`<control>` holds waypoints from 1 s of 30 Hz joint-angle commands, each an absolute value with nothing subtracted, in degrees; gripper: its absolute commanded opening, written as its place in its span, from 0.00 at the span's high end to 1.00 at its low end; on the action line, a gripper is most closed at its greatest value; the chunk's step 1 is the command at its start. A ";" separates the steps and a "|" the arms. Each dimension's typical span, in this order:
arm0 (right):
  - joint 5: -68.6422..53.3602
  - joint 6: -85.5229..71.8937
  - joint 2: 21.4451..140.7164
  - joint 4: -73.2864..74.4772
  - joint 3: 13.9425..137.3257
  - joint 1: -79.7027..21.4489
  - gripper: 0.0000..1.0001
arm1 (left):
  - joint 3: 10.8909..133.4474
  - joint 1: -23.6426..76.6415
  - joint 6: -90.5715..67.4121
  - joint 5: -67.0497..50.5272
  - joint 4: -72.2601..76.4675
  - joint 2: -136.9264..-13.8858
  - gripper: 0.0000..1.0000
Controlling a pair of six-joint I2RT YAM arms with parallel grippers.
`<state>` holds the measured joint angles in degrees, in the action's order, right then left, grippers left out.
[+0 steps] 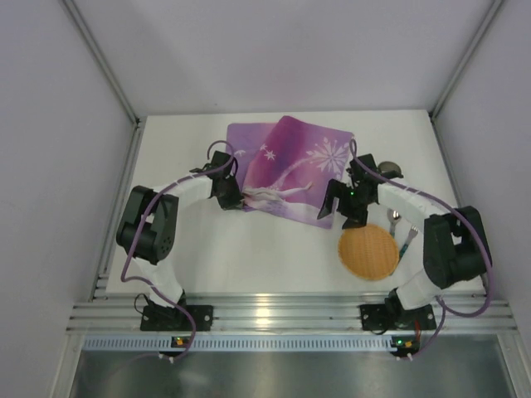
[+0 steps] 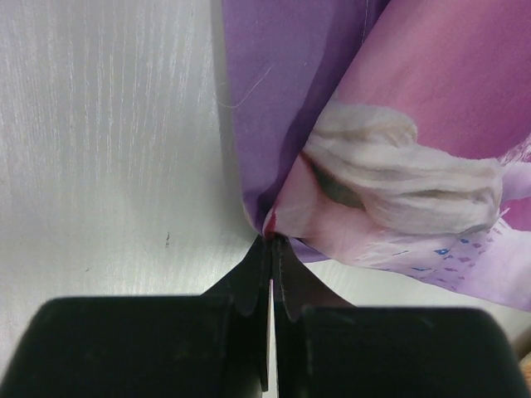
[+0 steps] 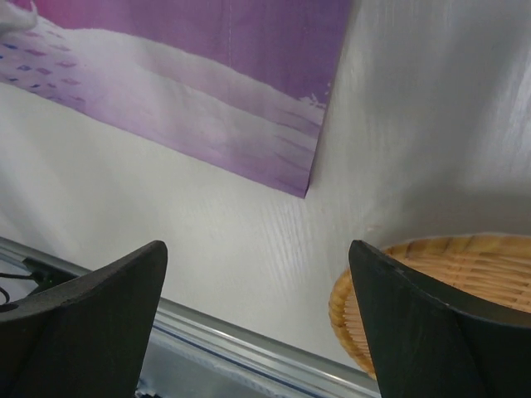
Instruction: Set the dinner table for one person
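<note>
item 1: your left gripper, clamped on the folded purple-pink snowflake placemat; right gripper wide open, empty. risk: pulling 1 corner could bunch the fabric.

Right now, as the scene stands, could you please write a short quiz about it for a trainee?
1. True or false: the left gripper is shut on the placemat.
2. Fill in: the jaws of the right gripper stand ____.
3. The woven plate lies: A) on the placemat; B) on the bare dinner table, off the placemat; C) between the right gripper's fingers.
Key: 1 true; 2 open; 3 B.
</note>
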<state>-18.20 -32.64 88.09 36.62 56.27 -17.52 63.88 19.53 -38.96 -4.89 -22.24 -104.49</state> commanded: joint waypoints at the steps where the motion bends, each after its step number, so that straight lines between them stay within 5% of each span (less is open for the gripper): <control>1: -19.34 -33.75 92.63 31.30 60.20 -18.37 0.09 | 64.16 19.34 -37.44 -3.60 -24.69 -107.31 1.00; 10: -14.86 -35.24 102.12 28.83 64.69 -19.60 0.28 | 66.44 19.34 -36.30 -4.04 -27.77 -107.49 1.00; 20: -14.86 -35.95 107.40 27.68 66.26 -22.68 1.00 | 66.80 18.46 -37.26 -1.85 -31.02 -106.52 1.00; 30: -6.95 -28.66 106.08 39.37 75.58 -13.28 1.00 | 63.28 10.64 -33.93 9.13 -40.42 -98.37 1.00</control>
<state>-12.19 -32.36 106.59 35.44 71.61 -16.93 64.84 13.32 -36.53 1.17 -32.62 -102.74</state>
